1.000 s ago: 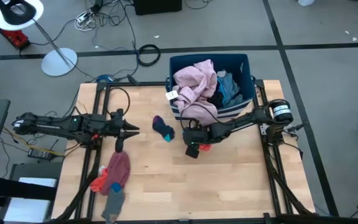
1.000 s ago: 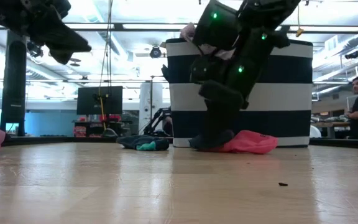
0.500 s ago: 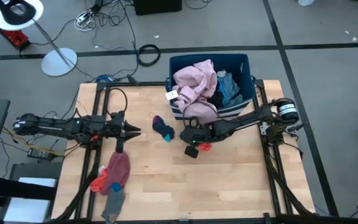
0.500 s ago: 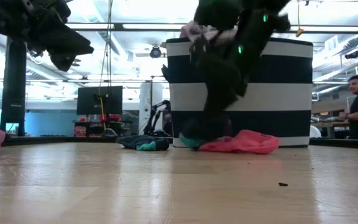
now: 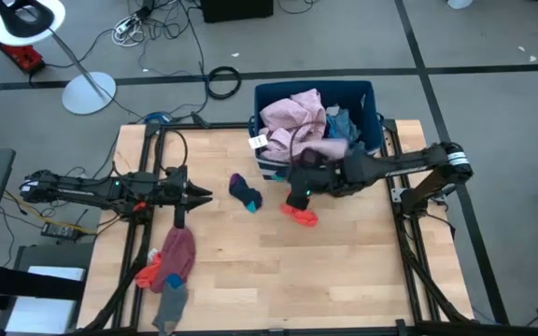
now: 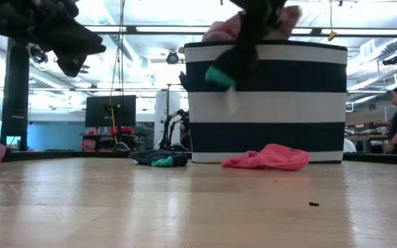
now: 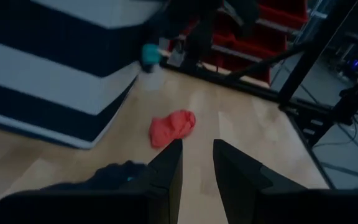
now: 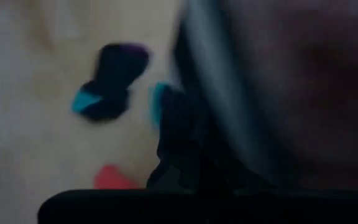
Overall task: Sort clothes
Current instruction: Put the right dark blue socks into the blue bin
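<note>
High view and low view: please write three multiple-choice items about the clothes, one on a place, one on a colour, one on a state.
1. Where does the red-orange cloth lie?
A. in the bin
B. on the table, in front of the bin
C. on the floor

2. What colour is the garment on top of the bin?
A. green
B. yellow
C. pink

3. How is the right gripper?
A. jaws open, empty
B. jaws shut on a dark sock, above the table
C. resting inside the bin

Answers:
1 B, it lies flat on the wood.
2 C, pink fabric spills over the rim.
3 B, the sock hangs clear of the table.
</note>
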